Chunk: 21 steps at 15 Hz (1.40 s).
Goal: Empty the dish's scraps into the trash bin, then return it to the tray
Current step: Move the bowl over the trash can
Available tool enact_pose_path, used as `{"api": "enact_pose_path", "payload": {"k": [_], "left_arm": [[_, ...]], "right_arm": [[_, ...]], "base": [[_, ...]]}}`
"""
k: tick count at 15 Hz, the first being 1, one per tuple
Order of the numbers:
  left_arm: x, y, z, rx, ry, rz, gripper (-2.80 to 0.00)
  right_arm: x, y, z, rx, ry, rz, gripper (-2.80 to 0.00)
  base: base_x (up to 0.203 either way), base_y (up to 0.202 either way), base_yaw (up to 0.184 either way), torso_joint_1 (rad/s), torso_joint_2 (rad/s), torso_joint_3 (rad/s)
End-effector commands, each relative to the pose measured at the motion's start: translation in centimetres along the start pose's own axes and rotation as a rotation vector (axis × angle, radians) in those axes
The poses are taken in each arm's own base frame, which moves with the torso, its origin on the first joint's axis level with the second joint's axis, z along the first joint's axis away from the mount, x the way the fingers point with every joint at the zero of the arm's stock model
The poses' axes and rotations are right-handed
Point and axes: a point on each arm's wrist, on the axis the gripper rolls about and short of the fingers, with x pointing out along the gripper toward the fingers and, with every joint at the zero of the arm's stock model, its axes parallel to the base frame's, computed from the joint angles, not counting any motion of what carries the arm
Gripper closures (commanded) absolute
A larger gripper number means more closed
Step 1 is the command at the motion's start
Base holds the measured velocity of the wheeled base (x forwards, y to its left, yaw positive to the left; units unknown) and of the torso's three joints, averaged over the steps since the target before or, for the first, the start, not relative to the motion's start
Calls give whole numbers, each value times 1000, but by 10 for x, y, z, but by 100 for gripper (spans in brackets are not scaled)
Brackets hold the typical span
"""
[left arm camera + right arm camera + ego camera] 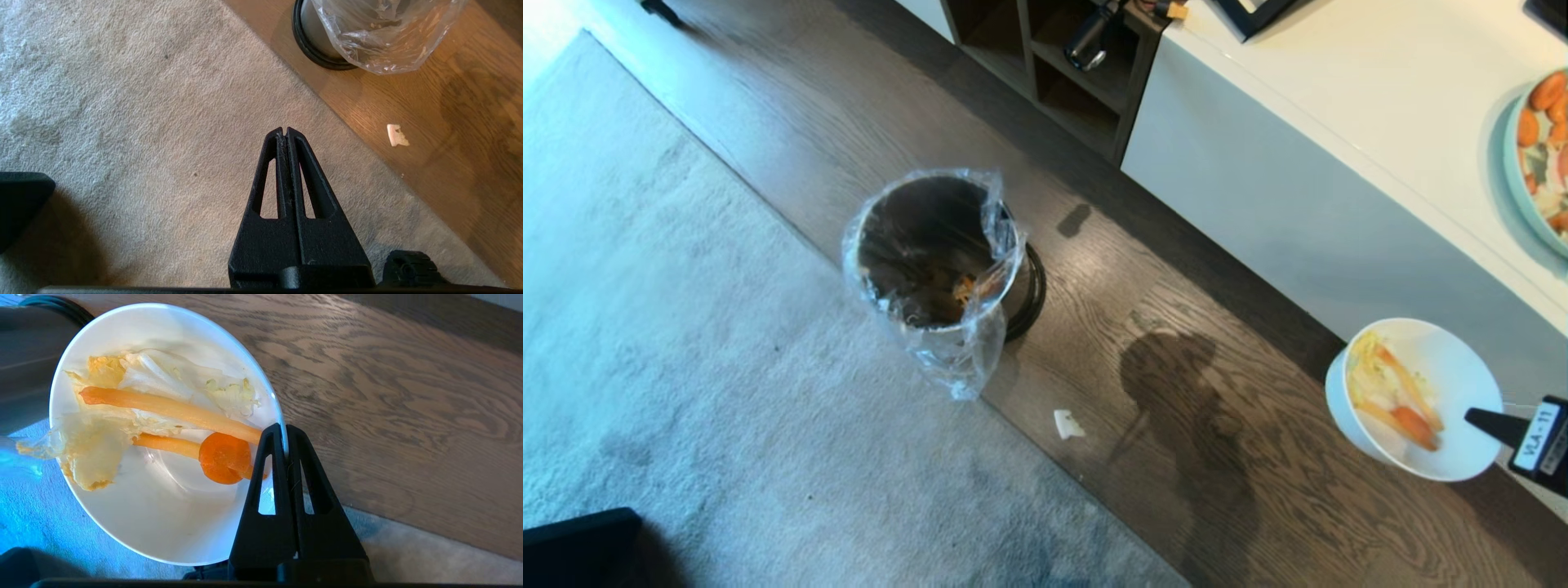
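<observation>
Head view: right gripper, lower right, is clamped on the rim of the deep white dish; scraps remain inside. Dark grey lined trash bin stands centre-left, apparently holding some orange waste; emptying and return pending.

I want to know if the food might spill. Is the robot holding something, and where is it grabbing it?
Yes. The right tool is pinching the white dish by its rim, with the scraps inside. The left tool is shut and holds nothing.

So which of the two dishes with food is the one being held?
The white bowl, its rim pinched by the right gripper above the floor; the blue-green plate sits untouched on the counter.
</observation>
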Motion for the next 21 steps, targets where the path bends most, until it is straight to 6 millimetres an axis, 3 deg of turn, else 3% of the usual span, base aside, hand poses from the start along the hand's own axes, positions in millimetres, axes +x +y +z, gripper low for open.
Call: {"api": "enact_pose_path", "payload": {"k": [1, 21], "left_arm": [[0, 0, 0, -1, 0, 1, 0], [0, 0, 0, -1, 0, 1, 0]], "right_arm": [[-1, 2, 4, -15, -40, 29, 0], [-2, 5, 5, -33, -47, 50, 0]], "base": [[0, 0, 0, 1, 7, -200], [0, 6, 0, 1, 1, -11]]}}
